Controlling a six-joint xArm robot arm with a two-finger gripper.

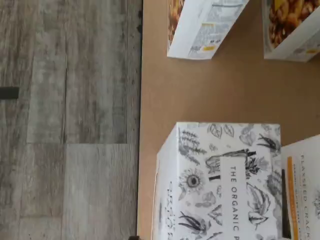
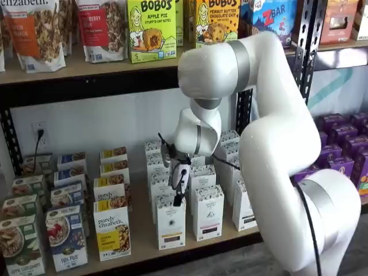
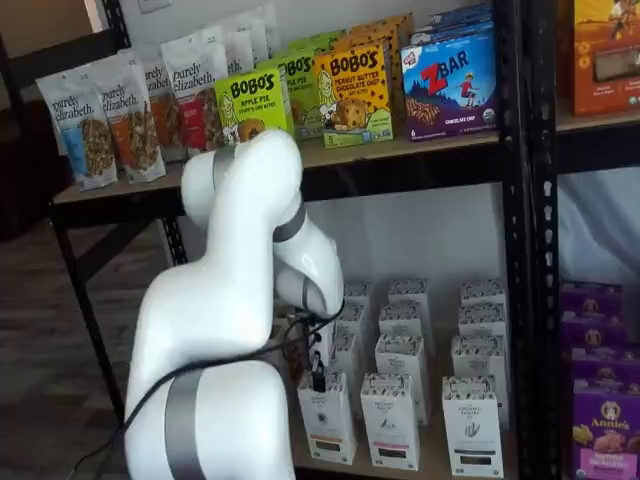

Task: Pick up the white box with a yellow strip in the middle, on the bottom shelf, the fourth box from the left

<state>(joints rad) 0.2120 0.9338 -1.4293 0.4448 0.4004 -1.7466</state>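
Hovering over the white box (image 2: pixel 171 223), the gripper (image 2: pixel 179 198) hangs just above its patterned top; fingers show side-on, so can't tell if they're spread or closed. Not touching as far as visible. White box stands upright at the front edge of the bottom shelf (image 2: pixel 138 253), yellow strip facing out; in the other shelf view it sits at (image 3: pixel 327 417), partly behind the arm (image 3: pixel 225 330). Just beside it: a pink-strip carton (image 2: pixel 207 211) on one side, a yellow-label granola box (image 2: pixel 112 233) on the other. More white cartons (image 2: pixel 158 172) stand directly behind it. Wrist view shows the speckled carton top (image 1: pixel 225 180) over tan board.
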